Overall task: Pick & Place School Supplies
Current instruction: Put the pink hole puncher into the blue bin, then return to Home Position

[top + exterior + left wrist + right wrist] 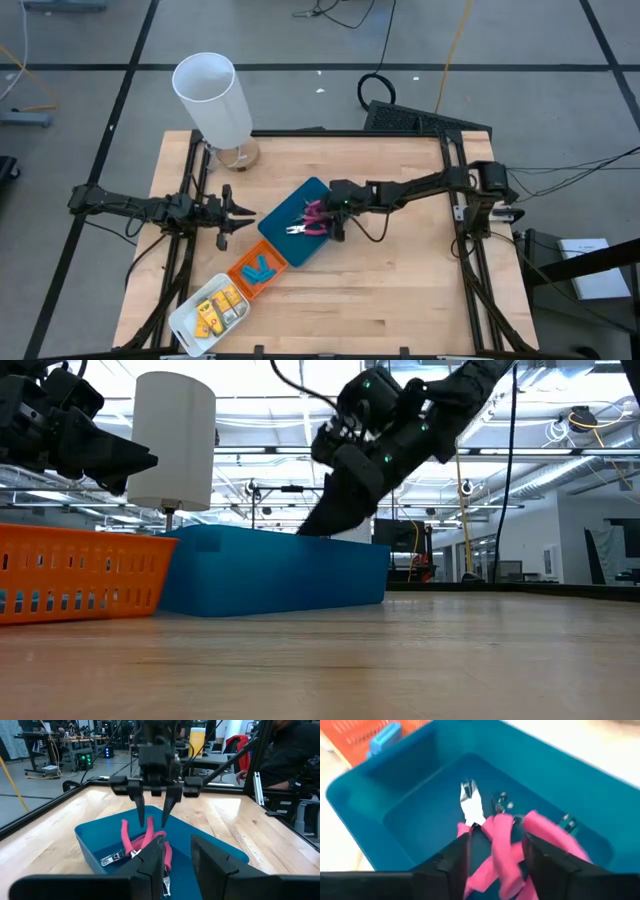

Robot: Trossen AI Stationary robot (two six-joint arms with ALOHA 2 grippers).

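Pink-handled tools [312, 219] lie crossed in the teal tray [290, 250] mid-counter, long axes at a slant to the tray, and we've got the right gripper [335, 222] directly over them, fingers apart straddling a handle, while the left gripper [240, 216] waits just beside, slightly open.

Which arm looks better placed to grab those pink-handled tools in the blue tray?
The right. The right gripper hangs open directly over the pink-handled tools in the blue tray; the left gripper waits open beside it.
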